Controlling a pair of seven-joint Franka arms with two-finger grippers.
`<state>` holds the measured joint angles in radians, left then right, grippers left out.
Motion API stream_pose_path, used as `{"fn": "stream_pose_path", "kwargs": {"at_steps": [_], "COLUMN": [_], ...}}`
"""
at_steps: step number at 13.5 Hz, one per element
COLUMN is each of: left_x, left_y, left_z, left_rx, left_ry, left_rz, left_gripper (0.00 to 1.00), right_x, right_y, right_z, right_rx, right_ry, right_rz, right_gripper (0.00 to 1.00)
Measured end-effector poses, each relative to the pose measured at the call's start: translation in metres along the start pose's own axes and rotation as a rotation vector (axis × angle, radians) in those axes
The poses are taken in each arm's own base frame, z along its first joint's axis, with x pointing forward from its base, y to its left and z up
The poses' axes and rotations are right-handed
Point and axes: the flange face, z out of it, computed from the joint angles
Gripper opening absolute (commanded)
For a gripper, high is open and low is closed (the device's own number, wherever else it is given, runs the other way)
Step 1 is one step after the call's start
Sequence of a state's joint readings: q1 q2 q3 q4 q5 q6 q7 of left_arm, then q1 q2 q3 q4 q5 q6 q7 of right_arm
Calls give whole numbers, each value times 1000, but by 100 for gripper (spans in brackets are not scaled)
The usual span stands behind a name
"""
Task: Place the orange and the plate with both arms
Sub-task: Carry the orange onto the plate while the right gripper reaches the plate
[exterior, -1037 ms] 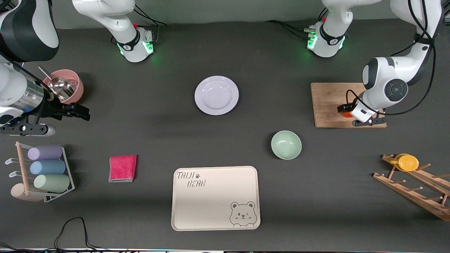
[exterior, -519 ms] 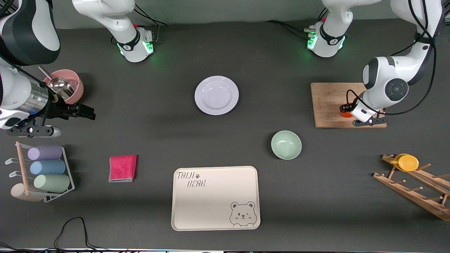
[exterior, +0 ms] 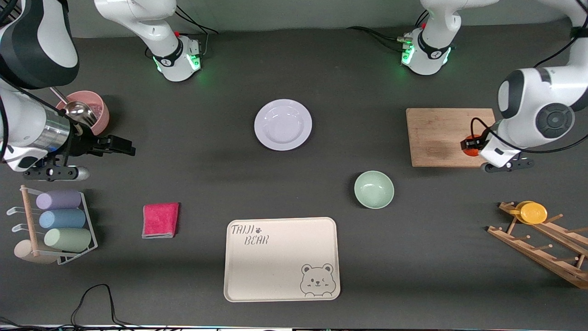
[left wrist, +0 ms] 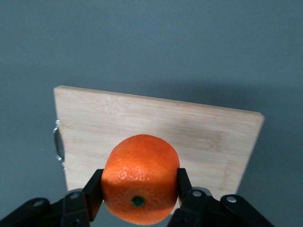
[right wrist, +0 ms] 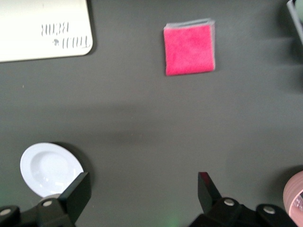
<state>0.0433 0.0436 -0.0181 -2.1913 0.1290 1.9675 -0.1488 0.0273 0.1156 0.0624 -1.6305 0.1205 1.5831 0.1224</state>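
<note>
The small orange (exterior: 469, 139) (left wrist: 139, 177) sits squeezed between the black fingers (left wrist: 93, 193) of my left gripper (exterior: 471, 145) (left wrist: 137, 189), which is shut on it. It hangs in the air over the wooden cutting board (exterior: 436, 138) (left wrist: 189, 127), at the board's corner toward the left arm's end. The white plate (exterior: 283, 124) (right wrist: 47, 168) lies bare on the table's middle. My right gripper (exterior: 120, 145) (right wrist: 142, 189) hovers open and holds nothing, over the dark table between the pink cup and the plate.
A pale green bowl (exterior: 374, 189) and a beige bear tray (exterior: 281, 259) lie nearer the camera than the plate. A pink cloth (exterior: 160, 220), a pink cup with a metal scoop (exterior: 87, 114), a cup rack (exterior: 55, 225) and a wooden rack with a yellow cup (exterior: 533, 212) stand at the table's ends.
My left gripper shut on the orange, lifted it off the board and carried it toward the left arm's end. My right gripper drifted toward the plate, still open.
</note>
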Motion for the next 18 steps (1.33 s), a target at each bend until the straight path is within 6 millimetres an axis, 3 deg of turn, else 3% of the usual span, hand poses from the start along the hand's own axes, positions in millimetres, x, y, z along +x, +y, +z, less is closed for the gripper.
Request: {"fn": "stream_pose_path", "kwargs": {"at_steps": [2,4,5,7,9,14,18], "left_x": [-8,-18,-23,-31,-41,-71,-83], "left_y": [13,35,50,85,139,309,424], "left_z": [-59,-116,-137,-160,-171,-183,-153], "left_rx": [21,25,11,-28,-85,-150,-193], "left_ry": [-16,-13,-5,6,4,-32,2], "left_rz": [19,50,59,53,52,-4,-95], "left_gripper": [0,0,0,0,0,0,0], "right_x": [-5,-10,-14,-16,-12,-4,-4], "right_y": [-21,-29,-32,-40,-45,-41,10], "right_z": [3,7,10,20,32,51,98], "right_rx": [60,102,133,215,271,379,593], "right_ry": [-27,-72,-110,-181,-225,-279,-337], "right_rz": [-18,-23,-24,-25,-21,0,-13], "right_gripper": [100,100,100,100,100,100,100]}}
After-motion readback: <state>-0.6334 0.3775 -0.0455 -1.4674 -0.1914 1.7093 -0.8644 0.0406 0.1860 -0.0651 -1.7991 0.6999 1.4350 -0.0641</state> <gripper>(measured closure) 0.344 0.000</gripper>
